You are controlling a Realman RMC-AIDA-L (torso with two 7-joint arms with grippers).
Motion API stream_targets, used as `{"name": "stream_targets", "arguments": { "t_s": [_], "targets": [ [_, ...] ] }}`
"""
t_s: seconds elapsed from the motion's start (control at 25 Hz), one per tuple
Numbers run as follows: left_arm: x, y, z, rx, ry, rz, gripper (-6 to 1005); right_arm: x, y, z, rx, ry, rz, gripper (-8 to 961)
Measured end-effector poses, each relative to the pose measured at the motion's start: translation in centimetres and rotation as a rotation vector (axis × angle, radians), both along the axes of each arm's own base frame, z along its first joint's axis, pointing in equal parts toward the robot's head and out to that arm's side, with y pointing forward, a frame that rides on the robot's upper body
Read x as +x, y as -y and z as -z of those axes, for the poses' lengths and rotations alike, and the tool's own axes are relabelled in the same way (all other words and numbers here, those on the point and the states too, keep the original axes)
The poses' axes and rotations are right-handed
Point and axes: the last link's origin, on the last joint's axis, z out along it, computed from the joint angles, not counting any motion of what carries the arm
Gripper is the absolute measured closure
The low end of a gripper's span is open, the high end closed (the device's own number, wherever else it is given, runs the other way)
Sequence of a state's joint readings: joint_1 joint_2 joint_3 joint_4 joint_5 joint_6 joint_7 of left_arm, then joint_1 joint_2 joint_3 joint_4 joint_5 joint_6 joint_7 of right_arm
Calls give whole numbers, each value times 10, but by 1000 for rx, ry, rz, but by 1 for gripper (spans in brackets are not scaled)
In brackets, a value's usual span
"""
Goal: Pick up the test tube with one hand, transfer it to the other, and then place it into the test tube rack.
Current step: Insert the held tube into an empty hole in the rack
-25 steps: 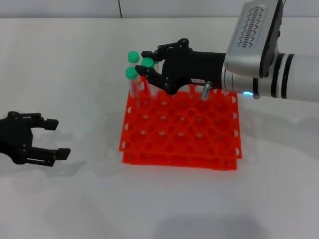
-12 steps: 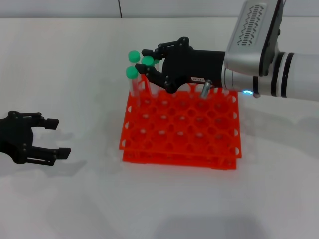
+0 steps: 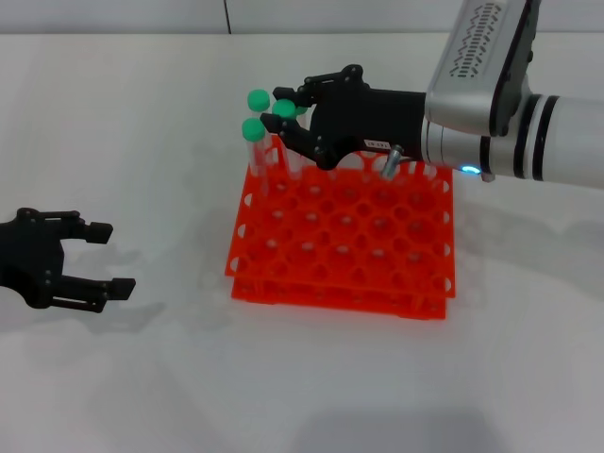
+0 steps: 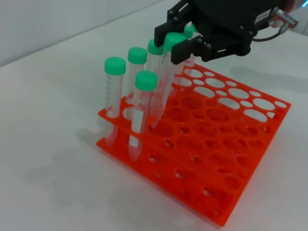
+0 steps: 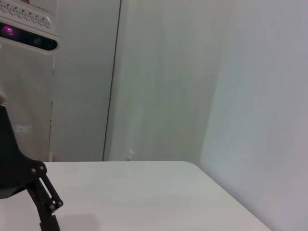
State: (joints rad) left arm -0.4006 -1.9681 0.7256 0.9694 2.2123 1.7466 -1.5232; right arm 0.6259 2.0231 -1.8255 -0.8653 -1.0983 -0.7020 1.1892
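Note:
The test tube [image 3: 284,109], clear with a green cap, leans in a hole at the far left corner of the orange test tube rack [image 3: 340,255]. My right gripper [image 3: 288,118] is shut on it just under the cap. In the left wrist view the held tube [image 4: 163,86] slants into the rack [image 4: 231,144], with the right gripper [image 4: 175,44] clamped at its top. My left gripper [image 3: 109,260] hangs open and empty above the table, well left of the rack.
Other green-capped tubes [image 3: 252,128] stand in the rack's far left holes beside the held one; the left wrist view shows several [image 4: 115,65]. White table surrounds the rack. The right wrist view shows mostly wall and tabletop.
The right gripper and its tube shifted slightly farther away and to the right. The rack and the neighbouring tubes shifted with them. The left gripper stayed put.

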Motion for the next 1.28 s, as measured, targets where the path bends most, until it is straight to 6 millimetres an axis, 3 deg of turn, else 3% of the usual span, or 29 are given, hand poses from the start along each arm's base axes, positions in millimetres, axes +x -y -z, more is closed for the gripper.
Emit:
{"name": "stream_targets", "arguments": {
  "t_s": [1.28],
  "targets": [
    [-1, 2, 1, 1, 0, -2, 124, -2, 1, -2, -5, -21, 10, 687]
  ]
}}
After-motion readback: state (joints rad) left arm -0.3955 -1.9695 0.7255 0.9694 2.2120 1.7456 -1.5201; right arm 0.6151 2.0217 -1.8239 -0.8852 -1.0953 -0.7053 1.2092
